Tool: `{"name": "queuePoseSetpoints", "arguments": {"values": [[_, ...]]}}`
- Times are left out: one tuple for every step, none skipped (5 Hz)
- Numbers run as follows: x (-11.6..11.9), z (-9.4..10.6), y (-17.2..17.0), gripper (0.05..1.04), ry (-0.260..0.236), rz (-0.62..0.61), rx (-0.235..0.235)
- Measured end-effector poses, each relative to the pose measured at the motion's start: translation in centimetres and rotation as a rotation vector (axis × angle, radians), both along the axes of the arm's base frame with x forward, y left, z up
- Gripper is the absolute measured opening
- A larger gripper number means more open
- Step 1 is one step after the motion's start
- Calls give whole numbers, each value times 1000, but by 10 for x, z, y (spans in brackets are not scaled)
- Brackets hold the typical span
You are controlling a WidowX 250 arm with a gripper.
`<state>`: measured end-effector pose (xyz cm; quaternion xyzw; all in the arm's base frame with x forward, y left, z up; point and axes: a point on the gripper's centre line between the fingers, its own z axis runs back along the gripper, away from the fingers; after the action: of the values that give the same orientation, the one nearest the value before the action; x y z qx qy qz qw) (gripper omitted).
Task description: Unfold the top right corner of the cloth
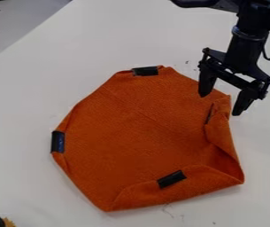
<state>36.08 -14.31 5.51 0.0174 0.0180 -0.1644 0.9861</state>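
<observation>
Ideally, the flap (221,128) of the cloth (137,128) beneath the parted jaws should be pinched shallowly — top layer only — then peeled outward.

wht tbl (25,93) w/ slanted edge; gray area (21,17) beyond, upper l. of view.

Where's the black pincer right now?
In the camera view, the open pincer is at the upper right, by the folded right side of the orange cloth.
</observation>
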Motion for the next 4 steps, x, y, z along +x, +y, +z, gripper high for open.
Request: {"name": "queuePoseSetpoints", "arguments": {"values": [[4, -17, 24, 999, -8, 25, -34], [12, -19, 38, 999, -36, 21, -46], [11, -26, 40, 999, -16, -3, -49], [17, -24, 41, 999, -20, -3, -65]]}}
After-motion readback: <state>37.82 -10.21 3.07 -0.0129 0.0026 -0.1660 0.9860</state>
